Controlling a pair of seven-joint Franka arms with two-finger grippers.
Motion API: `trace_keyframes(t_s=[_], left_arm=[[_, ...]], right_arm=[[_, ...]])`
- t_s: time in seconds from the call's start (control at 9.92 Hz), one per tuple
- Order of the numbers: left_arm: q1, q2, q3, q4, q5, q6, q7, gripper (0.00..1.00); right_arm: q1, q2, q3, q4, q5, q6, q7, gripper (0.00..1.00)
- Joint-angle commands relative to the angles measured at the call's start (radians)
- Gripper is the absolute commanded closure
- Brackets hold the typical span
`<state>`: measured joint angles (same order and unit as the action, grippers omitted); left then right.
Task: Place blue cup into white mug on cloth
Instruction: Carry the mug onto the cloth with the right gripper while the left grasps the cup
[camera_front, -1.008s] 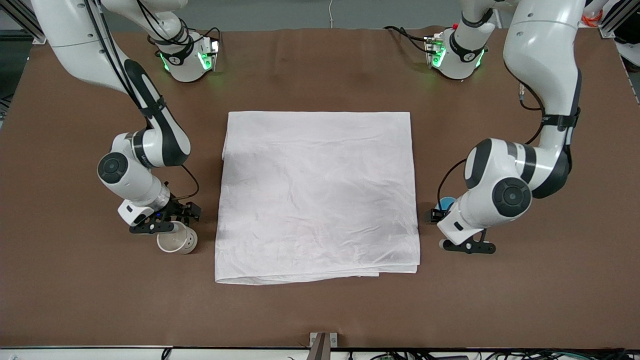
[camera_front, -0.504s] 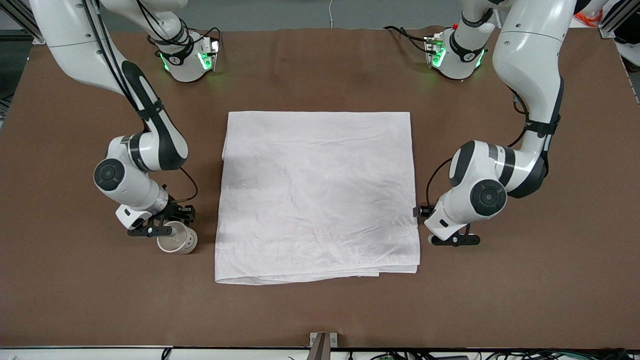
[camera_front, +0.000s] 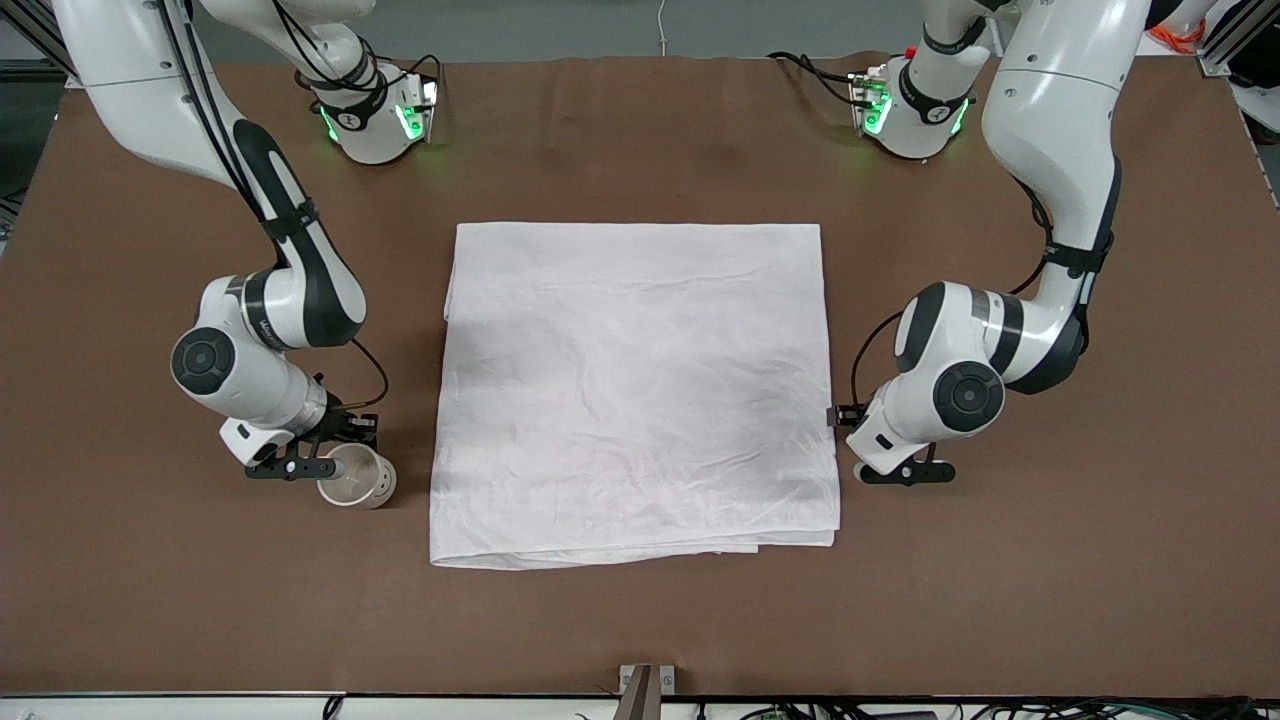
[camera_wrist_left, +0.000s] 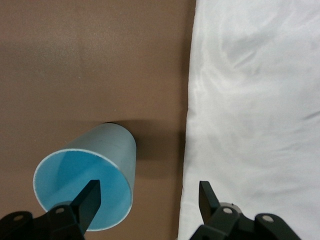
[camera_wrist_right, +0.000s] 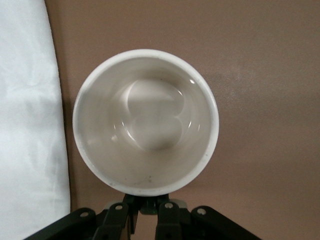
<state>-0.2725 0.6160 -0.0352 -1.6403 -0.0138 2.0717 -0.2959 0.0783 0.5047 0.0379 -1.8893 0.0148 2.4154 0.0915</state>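
We take this for a robotics lab: 2 white robot arms (camera_front: 270, 310) stand bolted on a brown-covered desk (camera_front: 640, 620), their bases (camera_front: 375, 115) lit green. Loose cables (camera_front: 800, 62) trail off the desk, and aluminium frame rails (camera_front: 40, 40) stand at its corners.

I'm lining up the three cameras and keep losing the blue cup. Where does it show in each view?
Front view: not visible; the left arm's wrist covers the spot beside the cloth where it stands.
Left wrist view: the blue cup stands on the bare table, one finger of the left gripper inside its rim.
Right wrist view: not in it; only the white mug.
Shared landmark: the cloth's edge.
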Motion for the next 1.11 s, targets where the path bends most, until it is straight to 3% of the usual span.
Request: trace_keyframes(t_s=[0.0, 0.3, 0.4, 0.6, 0.81, 1.01], left_arm=[[-0.004, 0.002, 0.000, -0.013, 0.012, 0.013, -0.009, 0.29], [-0.002, 0.022, 0.001, -0.009, 0.018, 0.024, -0.009, 0.44], [-0.001, 0.022, 0.001, -0.007, 0.037, 0.024, -0.009, 0.56], [-0.001, 0.021, 0.001, -0.006, 0.038, 0.024, -0.014, 0.97], [0.001, 0.016, 0.001, -0.007, 0.040, 0.022, -0.011, 1.00], [0.013, -0.034, 0.000, -0.007, 0.040, -0.014, 0.003, 1.00]], right_arm=[[0.000, -0.006, 0.005, 0.012, 0.004, -0.009, 0.043, 1.00], [0.113, -0.116, 0.026, 0.042, 0.004, -0.153, 0.274, 1.00], [0.194, -0.133, 0.026, 0.091, 0.004, -0.244, 0.395, 1.00], [0.367, -0.130, 0.025, 0.139, 0.002, -0.263, 0.628, 1.00], [0.544, -0.077, 0.023, 0.203, -0.004, -0.243, 0.791, 1.00], [0.644, 0.025, 0.023, 0.269, -0.012, -0.181, 0.871, 1.00]])
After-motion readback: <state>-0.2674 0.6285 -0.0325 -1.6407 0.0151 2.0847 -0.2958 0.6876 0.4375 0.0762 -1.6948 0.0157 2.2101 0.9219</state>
